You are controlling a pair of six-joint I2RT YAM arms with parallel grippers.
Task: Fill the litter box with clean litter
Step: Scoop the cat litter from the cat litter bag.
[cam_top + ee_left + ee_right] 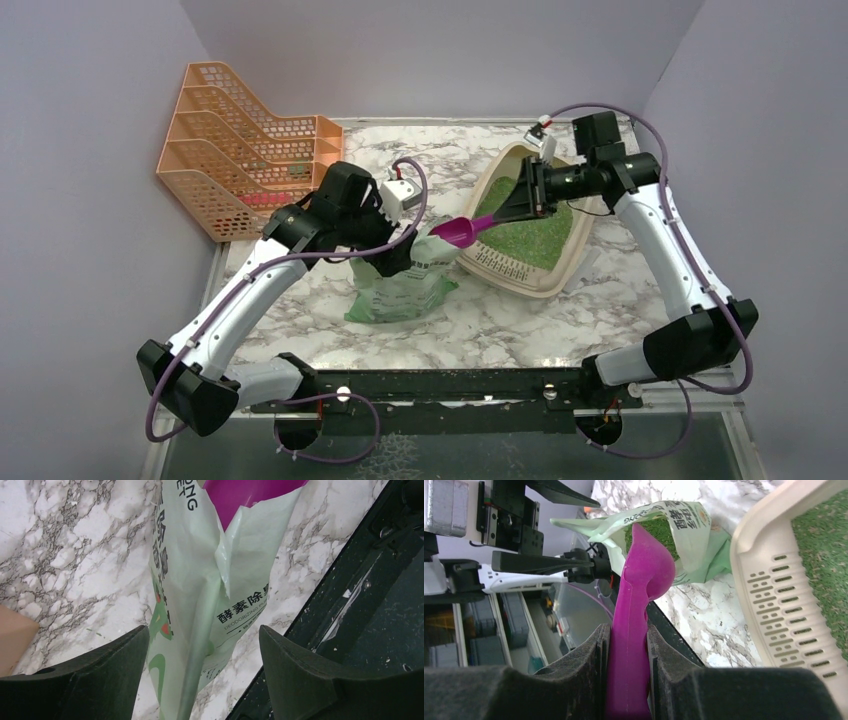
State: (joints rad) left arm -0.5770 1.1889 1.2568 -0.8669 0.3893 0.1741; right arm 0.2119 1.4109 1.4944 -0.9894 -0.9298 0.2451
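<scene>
Litter box (552,288) was found at about one o'clock on the marble table (520,330), turned so that its slotted lip (497,262) pointed toward seven o'clock. Clean litter (535,238) was already spread as a green layer over most of the floor that showed, the far end being hidden behind the right arm. The filling was therefore judged to be well under way, though not plainly finished, since the layer looked shallow against the raised rim.

At nine o'clock of the box, just off the lip, the magenta scoop (455,232) was held by its handle, which was clamped tightly between the pads of the right gripper (626,635). Its bowl was placed at the open mouth of the bag (400,290), and green granules were visible inside that mouth in the right wrist view. The bowl looked empty.

The bag was slumped at eight o'clock of the box, its upper part standing between the widely parted jaws of the left gripper (202,640). Nothing was seen to be pinched there, though one pad lay just beside the plastic. Plenty of litter was judged to remain in the bag, so further scoops could be carried across if a deeper bed were wanted. An orange file rack (240,150) was set at ten o'clock of the table, well apart from the work
</scene>
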